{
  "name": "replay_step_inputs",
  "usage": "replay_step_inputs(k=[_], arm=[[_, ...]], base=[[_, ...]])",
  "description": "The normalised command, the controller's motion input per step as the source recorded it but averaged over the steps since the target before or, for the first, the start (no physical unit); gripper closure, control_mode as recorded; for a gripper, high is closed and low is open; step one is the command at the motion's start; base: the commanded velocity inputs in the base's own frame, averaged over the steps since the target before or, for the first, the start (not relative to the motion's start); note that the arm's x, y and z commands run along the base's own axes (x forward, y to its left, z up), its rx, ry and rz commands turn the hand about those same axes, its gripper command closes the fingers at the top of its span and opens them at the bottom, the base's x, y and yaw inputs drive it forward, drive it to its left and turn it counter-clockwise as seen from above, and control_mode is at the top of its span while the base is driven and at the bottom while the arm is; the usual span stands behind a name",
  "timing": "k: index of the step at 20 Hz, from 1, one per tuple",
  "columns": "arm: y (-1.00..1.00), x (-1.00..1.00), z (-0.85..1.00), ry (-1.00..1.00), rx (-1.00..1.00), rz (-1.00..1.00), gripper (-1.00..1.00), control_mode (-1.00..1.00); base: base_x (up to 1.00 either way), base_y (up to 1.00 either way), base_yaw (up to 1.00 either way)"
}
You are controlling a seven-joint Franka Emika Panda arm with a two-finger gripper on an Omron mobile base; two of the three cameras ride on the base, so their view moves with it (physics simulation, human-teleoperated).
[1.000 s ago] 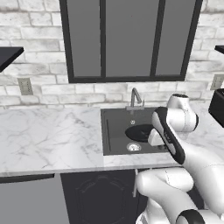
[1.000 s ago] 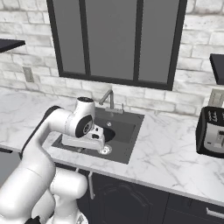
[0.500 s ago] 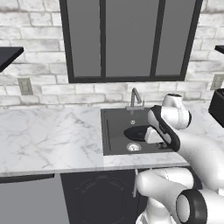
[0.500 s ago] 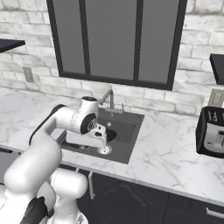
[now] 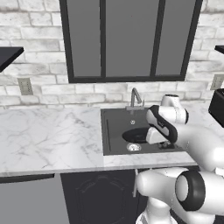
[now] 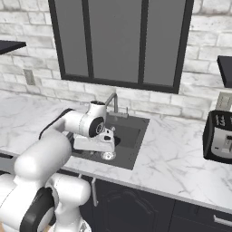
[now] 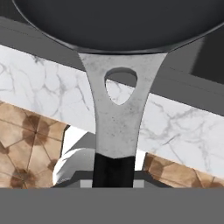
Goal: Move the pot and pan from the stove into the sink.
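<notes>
- Pan (image 7: 118, 22) is sitting clamped in the tool (image 7: 113, 175); the jaws are standing closed on the dark end of its handle (image 7: 114, 127), as the hand view is showing; the silvery part of the handle, with its teardrop hole, is running straight away from the tool to the black bowl.
- Bowl of the pan (image 5: 136, 135) is hanging ahead of the tool, low inside the sink (image 5: 114, 133); whether it is touching the basin floor I cannot tell; the sink drain (image 5: 134, 147) is lying just beside it, on the near side.
- Tool (image 6: 108, 140) is reaching down over the sink's near edge in the right base view; the white arm (image 5: 164, 124) is bending down to it from behind.
- Faucet (image 5: 134, 97) is standing beyond the tool, at the far rim of the sink, its spout curving toward the basin.
- Surface (image 5: 48, 140) of white marble is stretching away to the tool's left, and is carrying on to its right (image 6: 181, 154); a dark toaster (image 6: 219, 136) is resting there, well apart from the tool.
- Beneath the pan handle in the hand view, a strip of marble surface (image 7: 39, 92) is crossing the frame, with brown patterned floor tiles (image 7: 24, 148) lying under it.
- Behind the faucet, a dark-framed window (image 5: 127, 41) is sitting in a pale brick wall (image 5: 30, 26).
</notes>
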Motion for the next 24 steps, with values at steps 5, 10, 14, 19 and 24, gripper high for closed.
replay_step_inputs(k=[5,10,14,19,24], arm=[[-0.09,0.00,-0.08,0.04,0.00,0.18,1.00,-1.00],[0.00,0.00,-0.01,0.01,0.00,0.06,1.00,-1.00],[0.00,0.18,-0.01,-0.01,0.00,0.00,1.00,-1.00],[0.00,0.16,-0.02,-0.04,0.00,0.00,1.00,-1.00],[0.00,0.17,-0.04,-0.05,0.00,0.00,1.00,-1.00]], base=[[0.00,0.00,0.00],[0.00,0.00,0.00],[0.00,0.00,0.00],[0.00,0.00,0.00],[0.00,0.00,0.00]])
